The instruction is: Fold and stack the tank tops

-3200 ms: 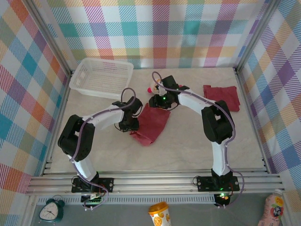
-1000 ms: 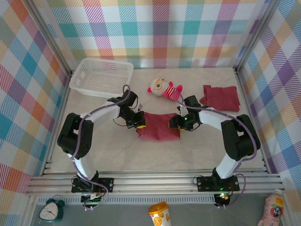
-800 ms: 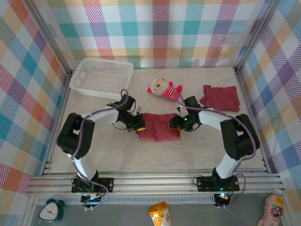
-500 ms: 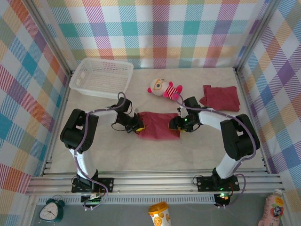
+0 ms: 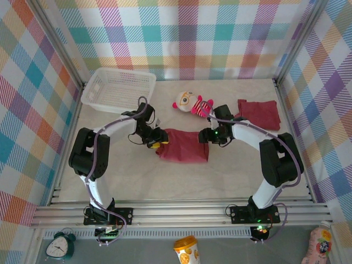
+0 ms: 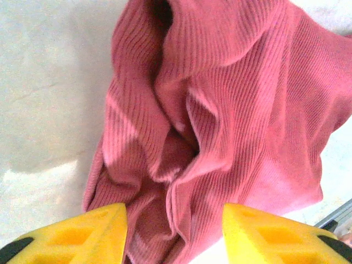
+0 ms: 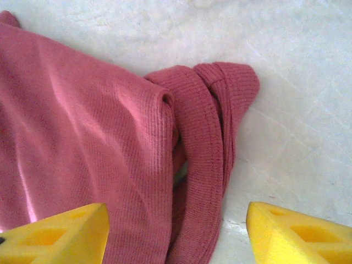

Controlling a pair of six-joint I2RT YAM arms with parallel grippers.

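Tank tops: two dark red ones lie on the worktop [image 5: 220,176].
Basket [image 5: 119,89]: white, back left.
Left fingers [image 6: 71,234]: apart, gripping nothing, rumpled cloth loose between them.
Middle top [image 5: 183,146]: folded, between both arms.
Doll [image 5: 192,103]: just behind it.
Right fingers [image 7: 60,231]: part open, holding nothing, at its right edge.
Far top [image 5: 259,114]: folded, back right.

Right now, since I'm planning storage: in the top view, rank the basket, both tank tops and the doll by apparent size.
1. white basket, clearly largest.
2. middle tank top and right tank top: folded patches that look about alike, so not ranked against each other.
3. plush doll, smallest.
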